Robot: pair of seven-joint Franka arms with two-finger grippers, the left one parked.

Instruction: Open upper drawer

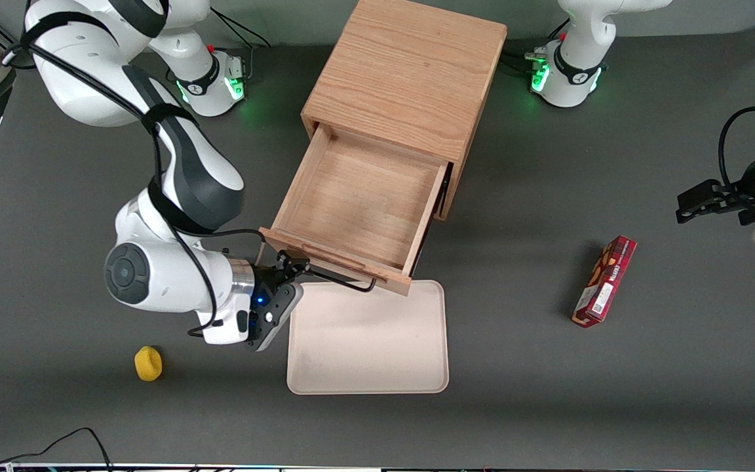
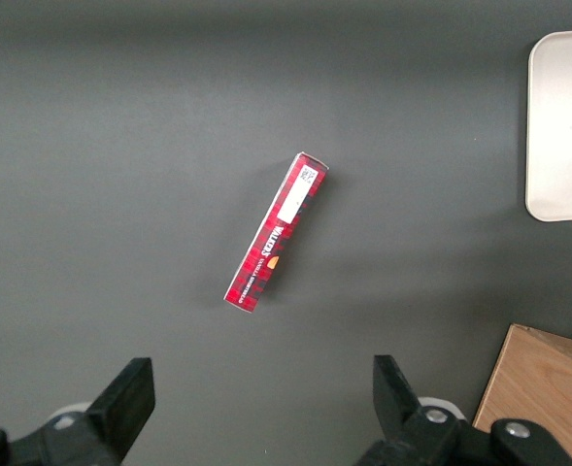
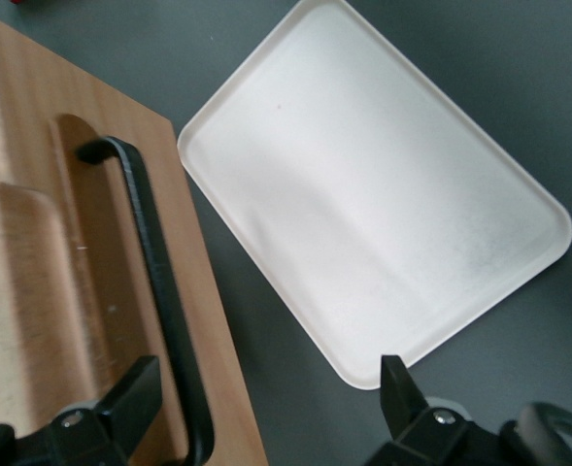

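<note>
The upper drawer (image 1: 358,203) stands pulled well out of the oak cabinet (image 1: 410,72), and its inside shows bare wood. Its front panel (image 3: 33,272) carries a thin black wire loop handle (image 1: 345,280) (image 3: 154,282). My gripper (image 1: 289,265) (image 3: 269,388) sits at the front panel, at the handle's end toward the working arm. It is open: the handle wire runs between the two spread fingers, close to one finger (image 3: 135,388), with no visible squeeze on it.
A pale tray (image 1: 367,390) (image 3: 363,194) lies on the table just in front of the open drawer, partly under its front. A yellow object (image 1: 148,363) lies nearer the front camera than my wrist. A red box (image 1: 605,280) (image 2: 276,233) lies toward the parked arm's end.
</note>
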